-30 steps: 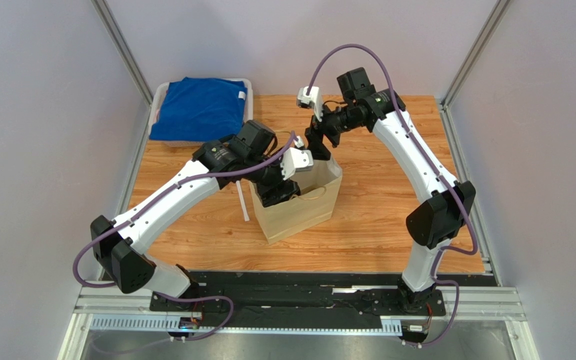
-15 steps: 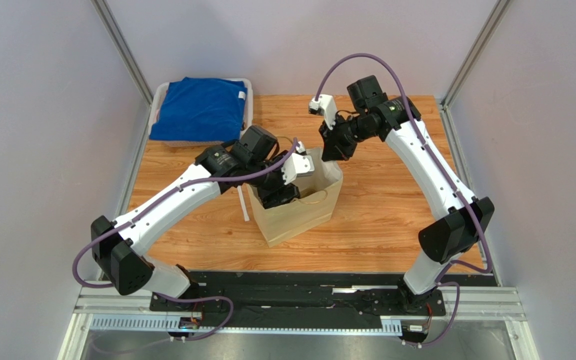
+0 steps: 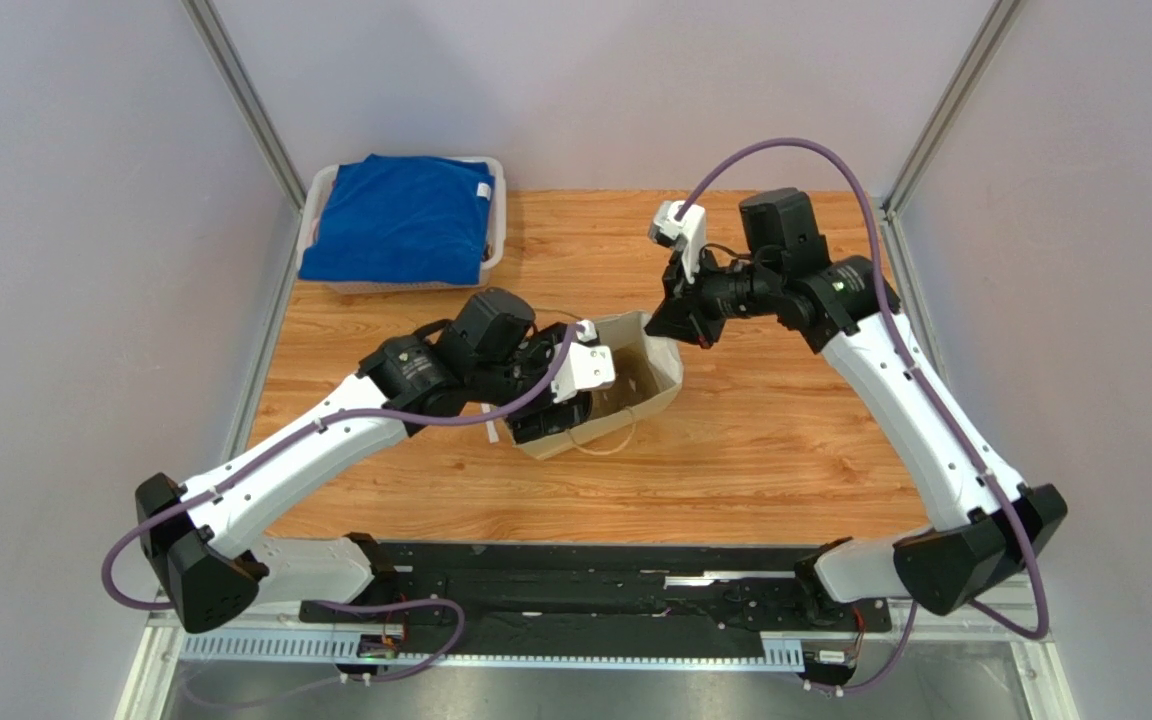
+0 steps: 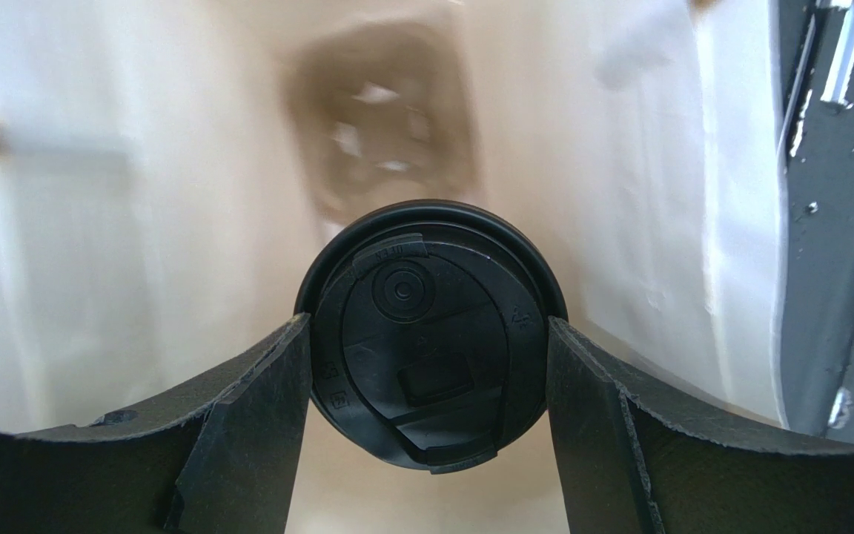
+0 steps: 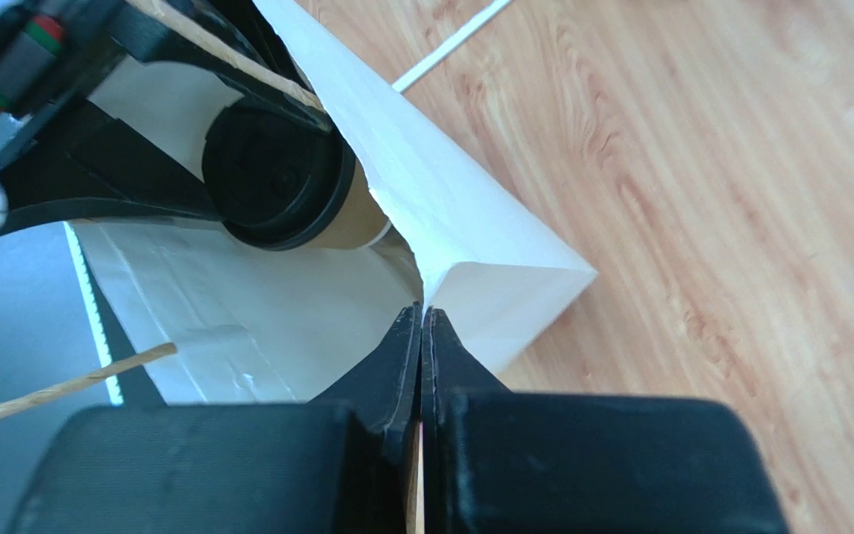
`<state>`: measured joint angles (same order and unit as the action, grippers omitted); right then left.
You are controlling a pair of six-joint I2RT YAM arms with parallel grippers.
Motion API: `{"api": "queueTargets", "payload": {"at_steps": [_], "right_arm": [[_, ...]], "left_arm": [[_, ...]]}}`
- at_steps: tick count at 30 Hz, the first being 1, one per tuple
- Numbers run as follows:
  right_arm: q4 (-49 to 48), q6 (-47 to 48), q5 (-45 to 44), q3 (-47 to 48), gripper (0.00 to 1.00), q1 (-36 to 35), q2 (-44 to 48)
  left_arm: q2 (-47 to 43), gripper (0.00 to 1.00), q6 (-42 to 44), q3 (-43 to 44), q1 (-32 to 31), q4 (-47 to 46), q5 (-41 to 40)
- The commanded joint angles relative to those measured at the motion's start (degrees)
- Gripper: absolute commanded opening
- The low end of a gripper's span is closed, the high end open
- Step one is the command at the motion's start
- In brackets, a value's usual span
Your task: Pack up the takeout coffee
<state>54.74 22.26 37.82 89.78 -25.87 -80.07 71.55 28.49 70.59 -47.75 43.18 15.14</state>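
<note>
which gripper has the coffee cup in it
The left gripper: it clamps the black-lidded coffee cup from both sides, inside the bag. The right gripper is instead pinched shut on the bag's rim.

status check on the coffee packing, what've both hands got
Left hand shut on takeout coffee, cup inside paper bag. Right hand shut on bag rim. Nothing seen in the way.

arm links [image 3: 312,447]: white | joints [image 3: 495,321]: black | cables [image 3: 778,146]: purple | camera mounts [image 3: 588,365]: white
</note>
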Motion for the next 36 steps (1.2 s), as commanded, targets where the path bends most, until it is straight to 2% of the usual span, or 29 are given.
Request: {"api": "queueTargets", "payload": {"at_steps": [1, 11, 13, 17, 20, 21, 23, 24, 27, 32, 36], "right_arm": [[-9.7, -2.0, 0.0, -3.3, 0.0, -0.5, 5.1], [-19.0, 0.4, -0.5, -19.5, 0.0, -1.6, 17.7], [-18.9, 2.3, 0.0, -22.5, 0.0, -1.6, 19.4], [-12.4, 5.4, 0.1, -22.9, 0.0, -1.6, 21.3], [-7.4, 6.3, -1.7, -19.2, 0.25, -1.6, 19.1], [-6.3, 6.8, -1.9, -17.5, 0.46, -1.6, 18.2], [-4.7, 7.7, -2.2, -12.4, 0.62, -1.4, 15.0], [-4.3, 8.0, -1.9, -10.4, 0.73, -1.6, 13.8], [-3.0, 10.1, 0.8, -3.8, 0.84, -1.6, 9.3], [0.7, 16.0, 6.5, 1.3, 0.84, -2.3, 5.0], [3.4, 23.0, 8.3, 0.8, 0.88, -5.5, 5.5]], "left_arm": [[-4.6, 0.18, 3.1, -2.7, -1.7, -5.9, -3.1], [-7.7, 0.18, 5.4, -8.2, -3.4, -10.0, -6.1], [-8.0, 0.18, 6.1, -9.4, -3.7, -9.7, -4.9], [-9.1, 0.18, 8.0, -12.4, -5.2, -9.4, -3.5], [-10.0, 0.18, 9.2, -14.1, -6.0, -9.4, -2.9], [-10.1, 0.18, 9.6, -14.3, -6.2, -9.4, -2.9], [-9.9, 0.18, 10.0, -14.2, -6.2, -9.3, -2.8], [-9.6, 0.18, 10.4, -14.2, -6.2, -9.3, -2.8], [-9.2, 0.18, 10.8, -13.4, -6.2, -9.3, -3.0], [-9.0, 0.17, 10.5, -13.1, -6.2, -8.9, -2.9], [-8.9, 0.17, 9.9, -12.9, -6.2, -8.4, -2.9]]}}
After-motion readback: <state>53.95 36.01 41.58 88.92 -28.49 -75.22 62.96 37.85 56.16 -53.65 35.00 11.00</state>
